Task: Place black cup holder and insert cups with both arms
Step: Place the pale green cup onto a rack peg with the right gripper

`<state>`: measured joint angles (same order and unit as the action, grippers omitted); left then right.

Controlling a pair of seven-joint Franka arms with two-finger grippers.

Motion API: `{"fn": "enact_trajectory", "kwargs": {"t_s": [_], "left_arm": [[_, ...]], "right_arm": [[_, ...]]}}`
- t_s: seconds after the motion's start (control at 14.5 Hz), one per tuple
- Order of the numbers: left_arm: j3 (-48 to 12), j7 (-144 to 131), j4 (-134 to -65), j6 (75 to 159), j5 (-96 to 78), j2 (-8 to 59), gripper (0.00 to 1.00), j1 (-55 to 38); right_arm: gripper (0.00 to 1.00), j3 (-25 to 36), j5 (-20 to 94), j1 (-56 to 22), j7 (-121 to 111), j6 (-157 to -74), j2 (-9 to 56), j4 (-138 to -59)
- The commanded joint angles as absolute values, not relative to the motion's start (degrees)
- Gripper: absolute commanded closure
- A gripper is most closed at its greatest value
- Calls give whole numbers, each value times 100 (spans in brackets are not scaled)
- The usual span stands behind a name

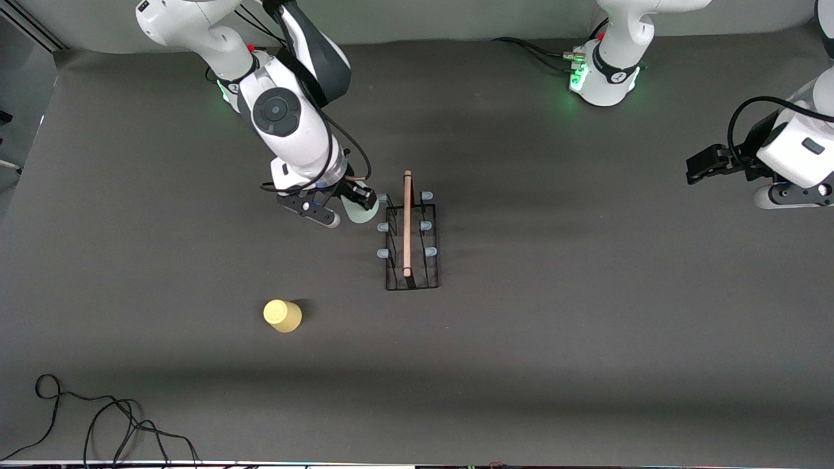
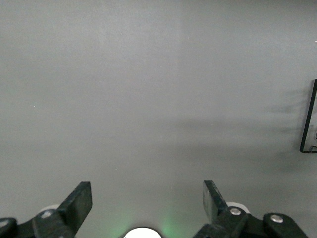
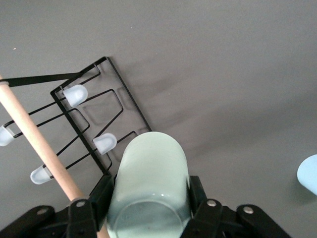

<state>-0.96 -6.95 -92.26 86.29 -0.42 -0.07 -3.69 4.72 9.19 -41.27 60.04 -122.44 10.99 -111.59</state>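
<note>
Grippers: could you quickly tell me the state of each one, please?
Left gripper: open, empty, waiting at the table's edge.
Right gripper: shut on the green cup, beside the holder.

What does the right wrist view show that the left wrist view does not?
Right wrist only: the right gripper shut on the green cup, the rack's handle and capped prongs, and the edge of a blue cup.

Left wrist only: the open left gripper over bare table, waiting.

Both: the table and part of the rack.
</note>
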Motion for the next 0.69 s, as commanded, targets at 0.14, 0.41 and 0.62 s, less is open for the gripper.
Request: {"fn": "enact_trajectory", "kwargs": {"t_s": [0.14,0.41,0.62], "left_arm": [[18,-589,-9220,8657,-35,-114,0,-475],[26,-589,-9211,8657,44,-114,0,-457],[26,-589,-9228,8684,44,-97,0,-466]], "right_arm": [[100,536,984,-4614,6354,-12208,1371,-10986],[62,527,949,-4693,6486,-12375,1643,-10978],[0,536,940,-4693,6486,-12375,1626,-10969]]}}
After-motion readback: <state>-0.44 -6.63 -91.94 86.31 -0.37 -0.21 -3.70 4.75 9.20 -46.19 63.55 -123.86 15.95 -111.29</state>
